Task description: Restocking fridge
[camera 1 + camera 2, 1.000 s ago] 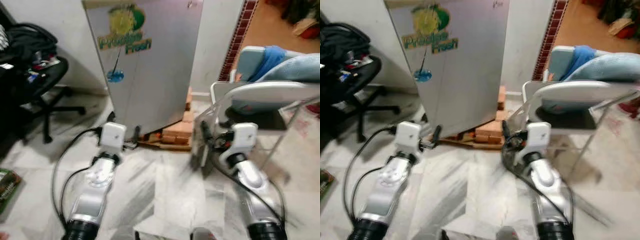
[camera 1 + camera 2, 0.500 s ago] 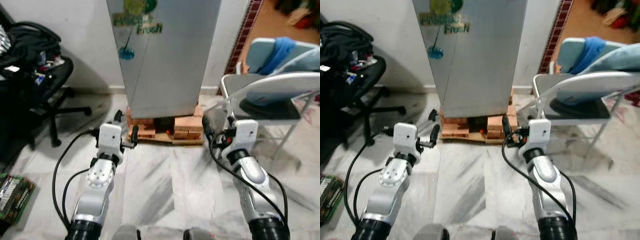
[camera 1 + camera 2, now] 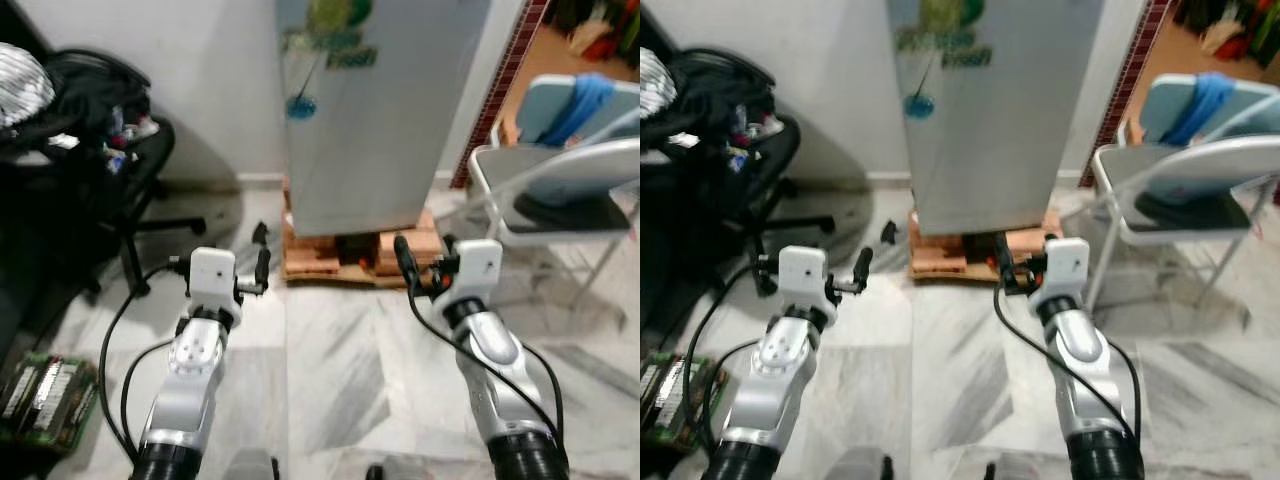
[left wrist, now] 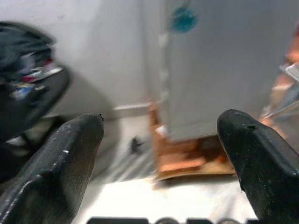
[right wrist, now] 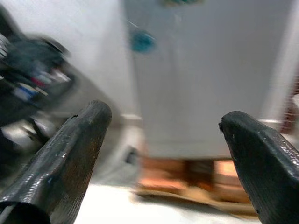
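Observation:
A tall grey fridge [image 3: 380, 120] with a green and yellow sticker stands against the wall ahead, its door shut. It rests on bricks and a wooden pallet [image 3: 320, 255]. Both arms are held out low over the marble floor, short of the fridge. My left gripper [image 4: 159, 130] is open and holds nothing; one black finger [image 3: 262, 266] points toward the pallet's left corner. Facing the fridge front, my right gripper [image 5: 163, 123] is also open and bare, its finger [image 3: 403, 262] near the pallet's front edge.
A black office chair [image 3: 125, 190] piled with dark bags stands at the left. At the right is a folding chair [image 3: 560, 180] with blue cloth on it. A green pack [image 3: 45, 385] lies on the floor at the lower left. A small black object [image 3: 260, 232] lies beside the pallet.
The whole picture has shifted: the fridge now sits further right and stands straighter, so the camera has turned left. Both arms keep the same pose, fingers apart.

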`<state>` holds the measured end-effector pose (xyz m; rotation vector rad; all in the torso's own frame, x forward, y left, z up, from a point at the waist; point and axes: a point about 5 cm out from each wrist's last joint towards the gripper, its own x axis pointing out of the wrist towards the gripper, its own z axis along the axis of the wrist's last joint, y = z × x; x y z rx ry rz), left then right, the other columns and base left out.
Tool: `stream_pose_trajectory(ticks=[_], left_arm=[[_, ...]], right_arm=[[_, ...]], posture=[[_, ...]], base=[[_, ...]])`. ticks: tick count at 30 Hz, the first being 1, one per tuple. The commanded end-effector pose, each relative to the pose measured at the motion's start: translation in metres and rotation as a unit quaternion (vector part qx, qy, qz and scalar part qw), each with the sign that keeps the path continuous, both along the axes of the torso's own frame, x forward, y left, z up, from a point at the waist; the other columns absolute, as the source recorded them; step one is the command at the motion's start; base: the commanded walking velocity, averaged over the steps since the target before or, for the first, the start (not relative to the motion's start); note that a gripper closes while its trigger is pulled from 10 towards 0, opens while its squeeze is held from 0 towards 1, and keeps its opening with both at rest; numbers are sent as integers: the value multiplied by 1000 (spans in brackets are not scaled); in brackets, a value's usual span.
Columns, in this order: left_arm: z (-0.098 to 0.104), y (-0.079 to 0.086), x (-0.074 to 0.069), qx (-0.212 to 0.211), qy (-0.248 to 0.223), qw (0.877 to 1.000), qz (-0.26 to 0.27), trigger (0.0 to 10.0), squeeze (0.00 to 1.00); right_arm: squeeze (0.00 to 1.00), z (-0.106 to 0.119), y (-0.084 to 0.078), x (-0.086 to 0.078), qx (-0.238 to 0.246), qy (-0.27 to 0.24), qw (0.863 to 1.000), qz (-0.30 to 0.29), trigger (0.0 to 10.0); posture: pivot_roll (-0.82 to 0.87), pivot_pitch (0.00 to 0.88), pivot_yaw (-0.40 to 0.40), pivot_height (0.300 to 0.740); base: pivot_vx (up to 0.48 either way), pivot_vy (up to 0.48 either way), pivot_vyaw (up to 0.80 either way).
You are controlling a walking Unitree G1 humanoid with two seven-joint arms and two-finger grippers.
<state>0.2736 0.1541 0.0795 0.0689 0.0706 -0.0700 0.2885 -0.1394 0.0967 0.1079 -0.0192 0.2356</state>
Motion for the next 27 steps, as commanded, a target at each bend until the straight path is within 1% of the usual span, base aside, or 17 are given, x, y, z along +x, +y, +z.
stream_pose_trajectory(ticks=[1, 6, 7, 9, 15, 20, 24, 26, 27], left_arm=[[8, -9, 5, -5, -15, 1000, -17, 10000, 0], [10, -15, 5, -12, -21, 999, -41, 10000, 0], [10, -15, 5, -7, -20, 999, -43, 10000, 0], [11, -15, 5, -5, -21, 999, -46, 10000, 0], [9, -16, 4, -9, -17, 999, -50, 10000, 0], [3, -17, 2, -16, -5, 998, -52, 10000, 0], [1, -10, 1, -6, -3, 999, -40, 10000, 0], [1, 3, -4, 2, -5, 1000, -18, 10000, 0], [1, 4, -5, 4, -6, 1000, -17, 10000, 0]], right_arm=[[0, -3, -10, -2, -11, 5, 1000, -15, 10000], [0, -2, -11, -1, -12, -2, 1000, -18, 10000], [0, -1, -11, -1, -12, -3, 1000, -18, 10000], [0, -1, -11, -1, -12, -4, 1000, -19, 10000], [0, 0, -12, -1, -15, -9, 1000, -20, 10000], [0, 3, -14, 0, -12, -16, 999, -27, 10000], [0, 8, -20, -1, 1, -32, 999, -38, 10000], [0, 12, -27, -5, 0, -41, 998, -55, 10000], [0, 11, -29, -6, 0, -40, 998, -57, 10000]], posture=[[39, 80, 48, 740], [33, 83, 52, 740], [33, 83, 52, 740], [32, 83, 52, 740], [32, 84, 53, 740], [30, 73, 42, 740], [33, 56, 30, 740], [34, 40, 33, 740], [34, 40, 33, 740]], base=[[0, 480, -800], [0, 455, -800], [0, 424, -800], [315, 364, -587], [352, 323, 0], [401, 262, 0], [398, 268, -706], [347, 332, -800], [349, 330, -800]])
